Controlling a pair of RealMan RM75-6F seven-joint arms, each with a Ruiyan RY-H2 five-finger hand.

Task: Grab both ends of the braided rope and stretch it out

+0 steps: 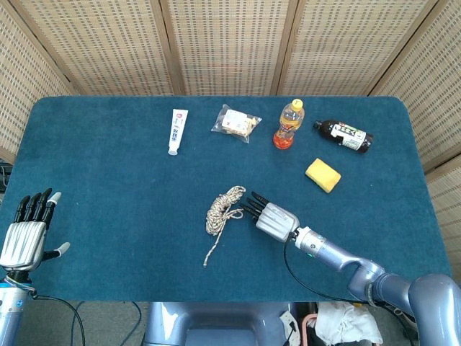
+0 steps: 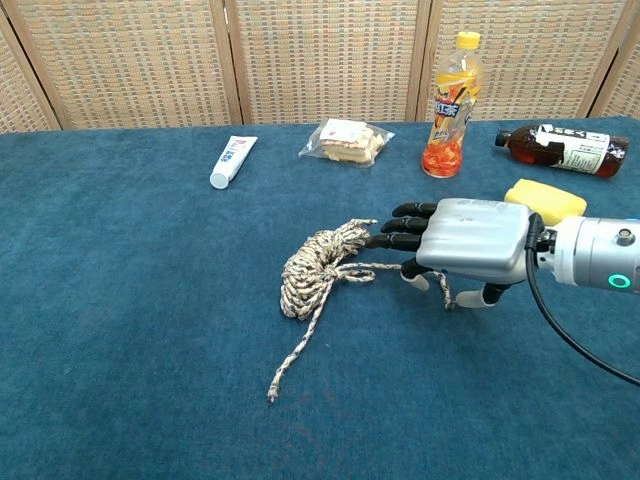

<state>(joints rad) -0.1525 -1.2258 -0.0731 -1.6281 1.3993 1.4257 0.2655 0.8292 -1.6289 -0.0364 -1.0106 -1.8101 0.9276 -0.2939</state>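
Observation:
The braided rope (image 1: 218, 207) (image 2: 312, 268) lies in a loose coil at the middle of the blue table (image 1: 108, 180). One tail runs toward the front edge. A second strand leads right, under my right hand (image 1: 271, 218) (image 2: 470, 240). That hand lies palm down just right of the coil, its dark fingertips (image 2: 385, 240) stretched out and touching the coil's edge. The thumb sits by the strand below the palm, and no grip on it shows. My left hand (image 1: 27, 232) hovers at the table's front left corner, fingers spread and empty, far from the rope; only the head view shows it.
Along the back stand a toothpaste tube (image 1: 177, 131) (image 2: 232, 160), a bagged snack (image 1: 236, 123) (image 2: 346, 141), an upright orange drink bottle (image 1: 289, 124) (image 2: 450, 105) and a dark bottle (image 1: 343, 135) (image 2: 560, 148) on its side. A yellow sponge (image 1: 323, 174) (image 2: 545, 198) lies behind my right hand.

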